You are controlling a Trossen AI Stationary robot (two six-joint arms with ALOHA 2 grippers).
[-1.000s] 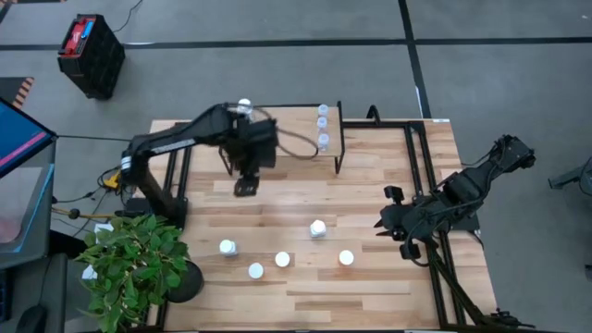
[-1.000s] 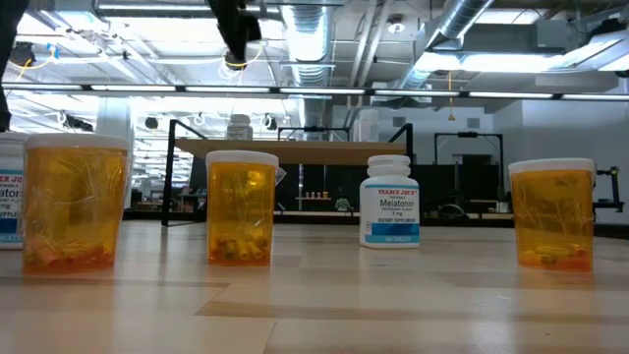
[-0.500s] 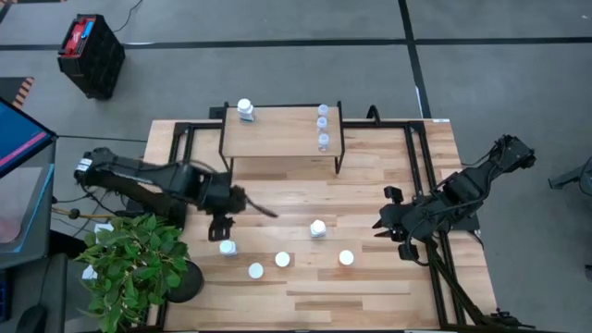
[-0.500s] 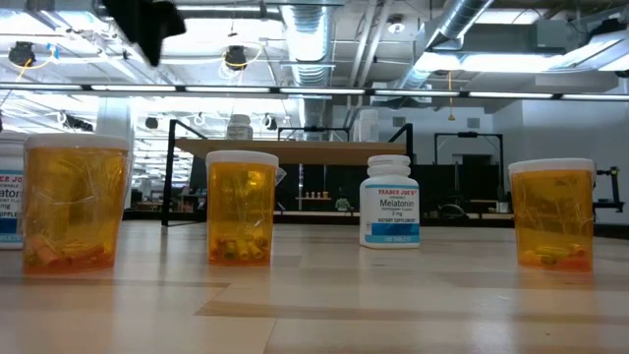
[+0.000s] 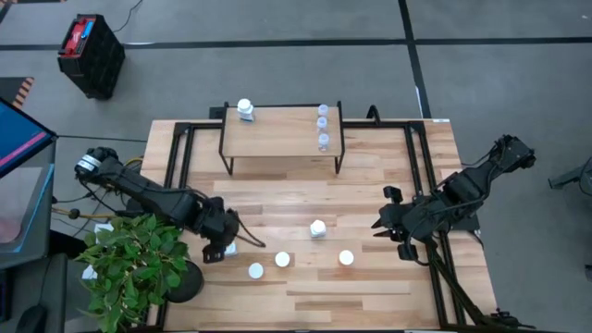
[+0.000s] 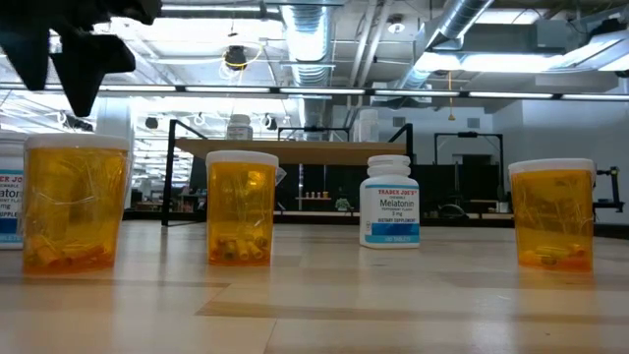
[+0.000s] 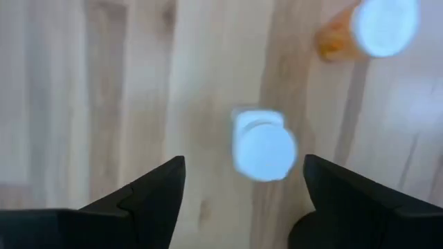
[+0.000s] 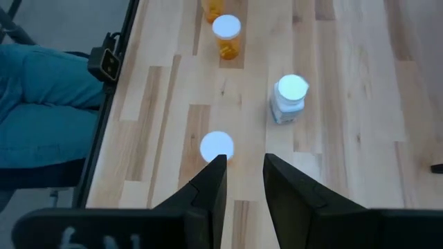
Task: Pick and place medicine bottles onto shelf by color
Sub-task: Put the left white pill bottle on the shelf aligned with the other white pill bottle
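High view: four medicine bottles stand on the shelf (image 5: 277, 139), which sits at the far edge of the worktop (image 5: 370, 287). One white bottle (image 5: 245, 109) is at the shelf's far left corner, and three clear bluish bottles (image 5: 322, 125) stand in a short row along its right end. Five more bottles stand on the worktop nearer the front edge. A second white bottle (image 5: 229, 247) is the leftmost of them, with the left claw (image 5: 215, 250) right over it. The left wrist view shows that bottle's cap (image 7: 263, 149) between the two dark fingers (image 7: 149, 190), which stand wide apart on either side of it and do not touch it. To the right, two orange bottles with white caps (image 5: 255, 271) (image 5: 282, 260) stand close together, a third white bottle (image 5: 317, 228) stands farther back, and a third orange bottle (image 5: 346, 258) stands toward the right edge. The right claw (image 5: 381, 225) hangs near the right edge, its fingers (image 8: 208, 183) narrowly parted and holding nothing. A potted plant (image 5: 134, 268) sits at the front left corner.
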